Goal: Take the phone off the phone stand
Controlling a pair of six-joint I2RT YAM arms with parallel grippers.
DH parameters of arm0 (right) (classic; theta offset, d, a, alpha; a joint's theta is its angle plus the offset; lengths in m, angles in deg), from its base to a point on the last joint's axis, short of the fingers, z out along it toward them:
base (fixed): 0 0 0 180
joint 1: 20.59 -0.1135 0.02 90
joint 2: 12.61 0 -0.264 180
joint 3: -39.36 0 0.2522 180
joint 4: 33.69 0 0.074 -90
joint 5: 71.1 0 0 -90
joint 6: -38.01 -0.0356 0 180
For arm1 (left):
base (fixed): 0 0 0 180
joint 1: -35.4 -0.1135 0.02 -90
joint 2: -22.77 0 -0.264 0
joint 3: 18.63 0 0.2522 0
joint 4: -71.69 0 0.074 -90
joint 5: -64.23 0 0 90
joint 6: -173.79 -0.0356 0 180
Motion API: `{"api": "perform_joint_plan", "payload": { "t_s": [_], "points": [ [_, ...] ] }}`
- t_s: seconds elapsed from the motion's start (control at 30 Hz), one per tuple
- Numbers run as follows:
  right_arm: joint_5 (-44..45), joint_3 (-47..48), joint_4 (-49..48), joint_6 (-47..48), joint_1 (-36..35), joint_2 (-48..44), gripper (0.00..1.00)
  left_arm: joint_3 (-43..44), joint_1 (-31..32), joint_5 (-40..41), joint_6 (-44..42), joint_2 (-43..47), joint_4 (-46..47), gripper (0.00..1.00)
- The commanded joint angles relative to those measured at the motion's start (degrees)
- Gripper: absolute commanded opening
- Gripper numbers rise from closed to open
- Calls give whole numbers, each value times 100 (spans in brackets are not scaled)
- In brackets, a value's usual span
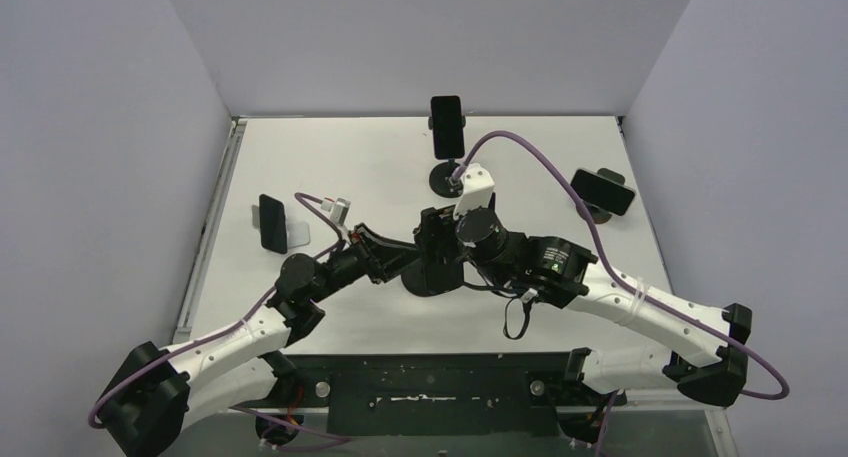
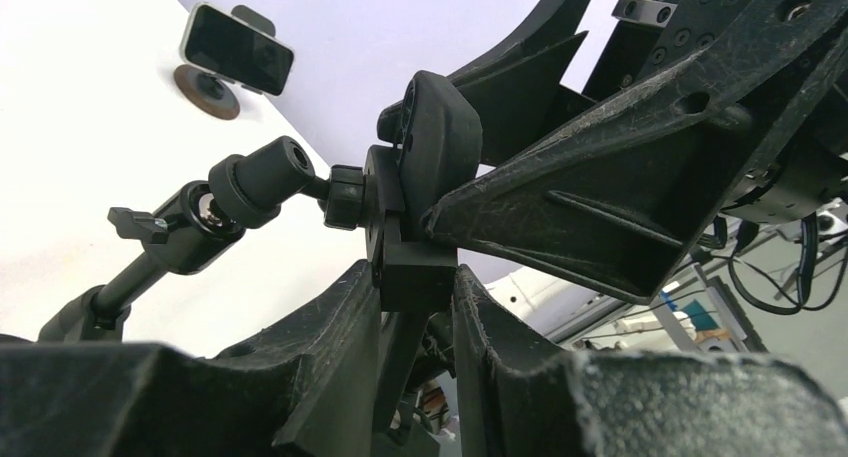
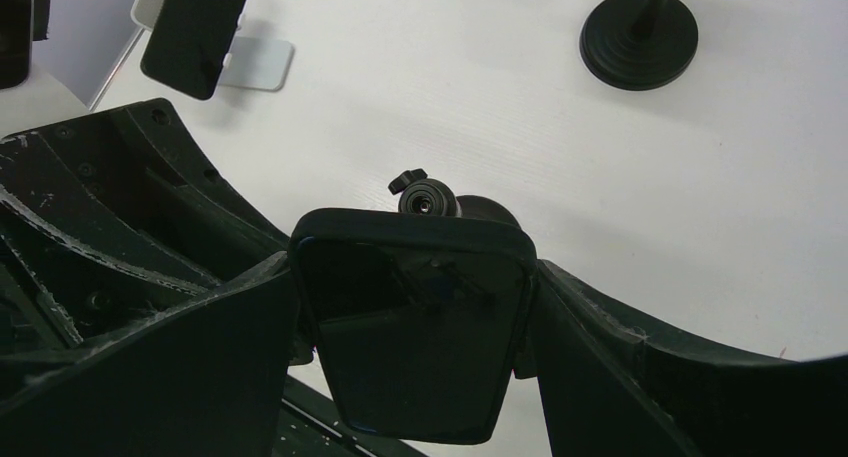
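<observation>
Glossy black glass on the phone (image 3: 410,357) screen, reflections showing; case rim looks matt. Fingers (image 3: 180,377) of the right claw (image 3: 412,307): rough black plastic, scuffed w/ pale scratches. Over to the left claw (image 2: 415,282): same coarse, scratched plastic. Now the phone stand (image 2: 250,182): smooth matt black plastic, shiny metal bit at the joint. And the desk (image 3: 480,87): smooth, matt white.
</observation>
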Motion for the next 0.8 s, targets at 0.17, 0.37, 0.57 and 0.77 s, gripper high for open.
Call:
{"api": "perform_joint_plan", "payload": {
  "t_s": [0.17,0.37,0.57,0.77],
  "points": [
    [-200,-139,-264,-243,47,-264,7,-303,-126,-170,660,-318,1068,0],
    [-295,-285,-409,-303,47,-420,0,-416,-162,-108,768,-366,1269,0],
    [-434,-337,-517,-304,46,-536,0,-457,-187,-106,820,-430,1341,0],
    [-685,-503,-871,-183,48,-754,0,-534,-207,-56,856,-466,1438,0]
  ]
}}
